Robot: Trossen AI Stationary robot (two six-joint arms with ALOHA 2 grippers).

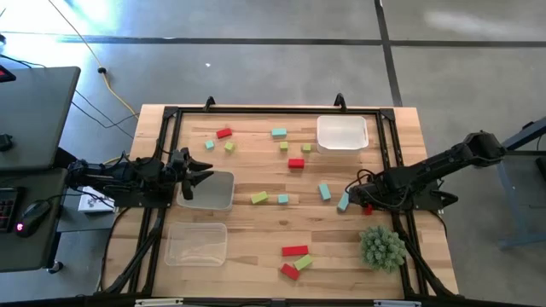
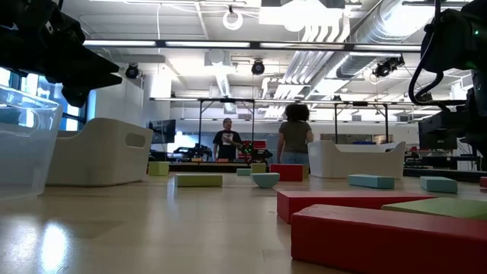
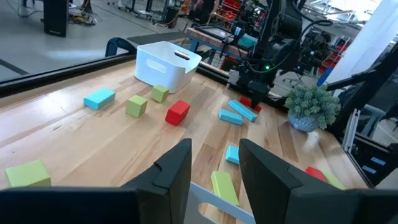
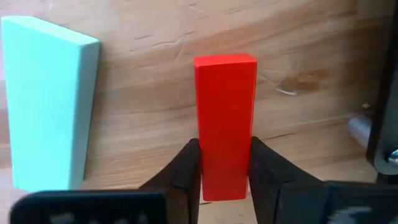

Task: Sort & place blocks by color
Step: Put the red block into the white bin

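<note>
Red bar (image 4: 225,124), smooth painted wood, clamped in right claw (image 4: 225,171); left claw (image 3: 214,165) apart.

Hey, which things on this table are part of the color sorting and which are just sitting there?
Job:
small red, teal and yellow-green wooden blocks
red wooden bar in right gripper jaws
clear square plastic trays

Lying about:
spiky green plant ball
idle left gripper

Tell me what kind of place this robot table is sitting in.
Most likely a robotics lab or open industrial workshop: exposed ceiling ducts, a polished concrete floor, and two people standing among benches beyond the wooden table.
</note>
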